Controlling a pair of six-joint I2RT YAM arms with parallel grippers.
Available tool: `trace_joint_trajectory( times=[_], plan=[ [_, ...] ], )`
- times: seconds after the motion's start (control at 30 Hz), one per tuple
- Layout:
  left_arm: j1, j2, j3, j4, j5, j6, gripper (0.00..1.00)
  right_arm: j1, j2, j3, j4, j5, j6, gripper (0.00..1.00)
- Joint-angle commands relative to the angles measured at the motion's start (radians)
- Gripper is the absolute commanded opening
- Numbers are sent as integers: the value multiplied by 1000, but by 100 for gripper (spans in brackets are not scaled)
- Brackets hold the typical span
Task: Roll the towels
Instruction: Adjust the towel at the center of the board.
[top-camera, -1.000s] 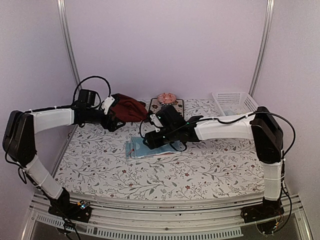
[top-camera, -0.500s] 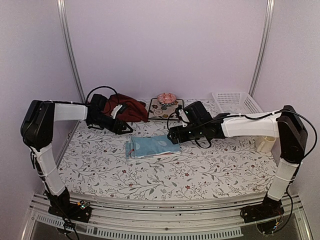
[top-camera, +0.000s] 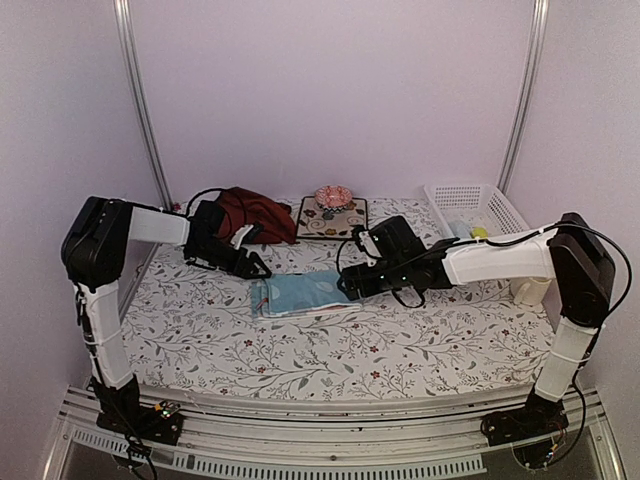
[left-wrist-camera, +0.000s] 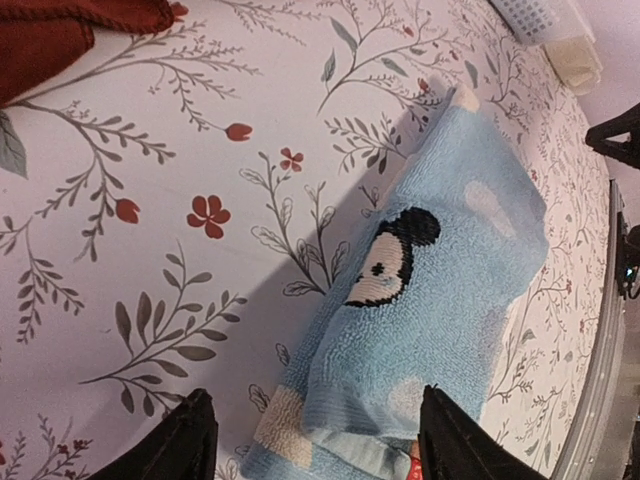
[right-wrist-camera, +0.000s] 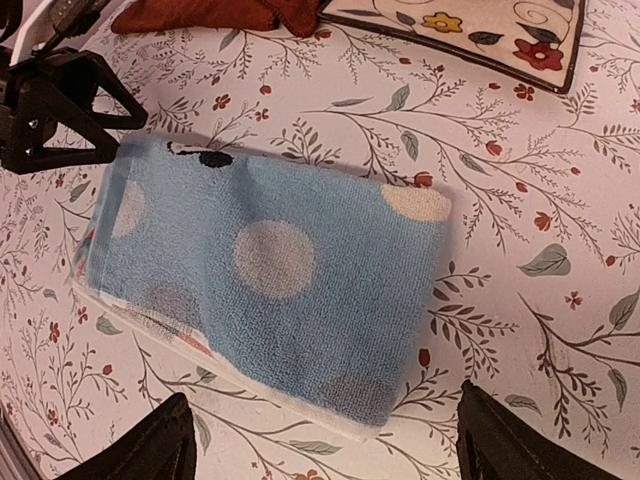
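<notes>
**Both claws spread open at the blue towel's ends**

The light blue towel (top-camera: 303, 294) is lying folded flat, not rolled, at ctr of the top view on the floral table covering (top-camera: 400, 340). Its mouse print is showing mid-frame in the L wrist view. The L gripper (top-camera: 260, 268) is sitting at the towel's left end. In its own cam its fingers (left-wrist-camera: 185, 445) are standing wide apart at btm of frame w/ the towel's end between them, nothing pinched. The R gripper (top-camera: 350, 284) is hanging at the towel's right end. In the R wrist view its fingers (right-wrist-camera: 510, 445) are likewise spread to btm left & btm right, w/ the towel filling mid-frame above them, ungripped. Can't tell if either claw is touching the cloth.

The dark red towel (top-camera: 258, 215) is lying bunched up left of ctr, apart from the blue one. Just right of it the dark floral mat (top-camera: 315, 222) is carrying a pink round item (top-camera: 333, 196). A white basket (top-camera: 500, 208) is sitting at upper right.
</notes>
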Motion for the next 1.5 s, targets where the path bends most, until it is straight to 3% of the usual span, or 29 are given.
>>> trace_joint_trajectory(
  times=[0.0, 0.37, 0.9, 1.23, 1.47],
  plan=[
    [-21, 20, 36, -4, -13, -2, 68, 2, -16, -27, 49, -4, -3, 90],
    [-26, 29, 40, -21, 8, 15, 50, -7, -15, -35, 47, -4, -5, 90],
    [-39, 14, 41, -61, -6, 32, 34, -11, -26, -43, 46, 6, -4, 90],
    [-41, -7, 45, -65, -9, 19, 6, -11, -29, -45, 47, 9, -3, 90],
    [-45, -49, 52, -106, 10, -7, 0, -11, -24, -45, 47, 19, -6, 90]
  ],
)
